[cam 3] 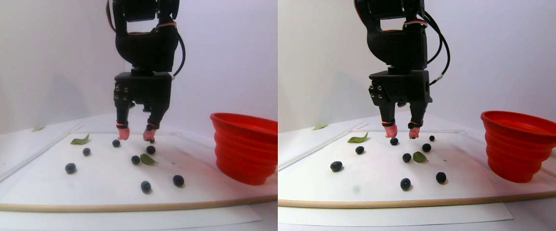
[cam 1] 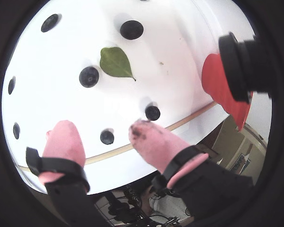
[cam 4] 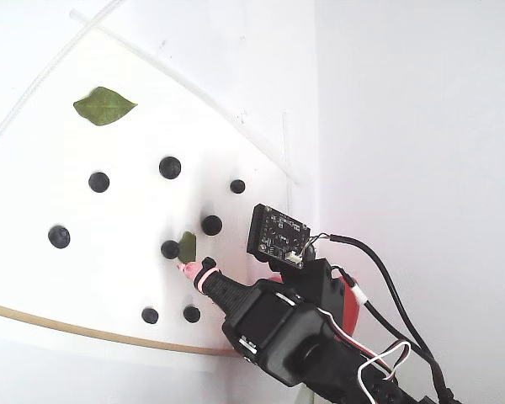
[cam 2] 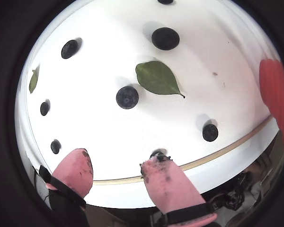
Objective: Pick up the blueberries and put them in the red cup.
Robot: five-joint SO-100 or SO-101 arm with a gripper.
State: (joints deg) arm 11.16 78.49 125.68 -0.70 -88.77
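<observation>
1. The arm is built from matte black plastic segments, blocky in shape.
2. The claw (cam 3: 136, 135) is fitted with two black fingers, each capped by a soft pink tip (cam 1: 64, 140).
3. Dark smudges are seen on one pink tip (cam 2: 163, 176).
4. Each tip is secured by a black band.
5. Small screws are visible on the claw housing (cam 3: 122, 94).
6. Black, red and white cables (cam 4: 362, 299) are routed along the body.
7. A small black circuit board (cam 4: 278, 235) is mounted near the wrist.
</observation>
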